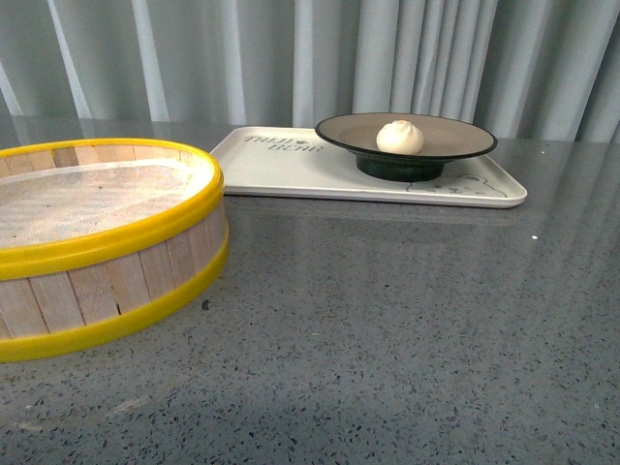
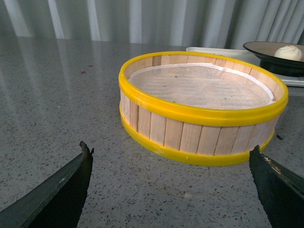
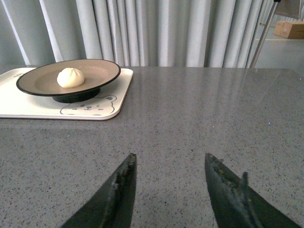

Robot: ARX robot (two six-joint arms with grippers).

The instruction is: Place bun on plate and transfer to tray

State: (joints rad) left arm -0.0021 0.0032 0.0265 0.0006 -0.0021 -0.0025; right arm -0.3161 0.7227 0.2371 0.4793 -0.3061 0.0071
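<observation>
You see the bun sitting on the plate, which rests on the right part of the tray at the far side of the table. Your 2 grippers hang released and empty: the left gripper faces the steamer basket at near left, the right gripper is well apart from the tray.

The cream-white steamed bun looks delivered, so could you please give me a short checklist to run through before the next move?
1. Cream-white pleated steamed bun lies on the plate: ok.
2. Beige round plate with black rim stands on the cream-white rectangular tray: ok.
3. Left gripper open, holding nothing: ok.
4. Right gripper open, holding nothing: ok.
5. Yellow-rimmed wooden steamer basket holds no bun: ok.
6. Plate sits level on the tray: ok.
</observation>
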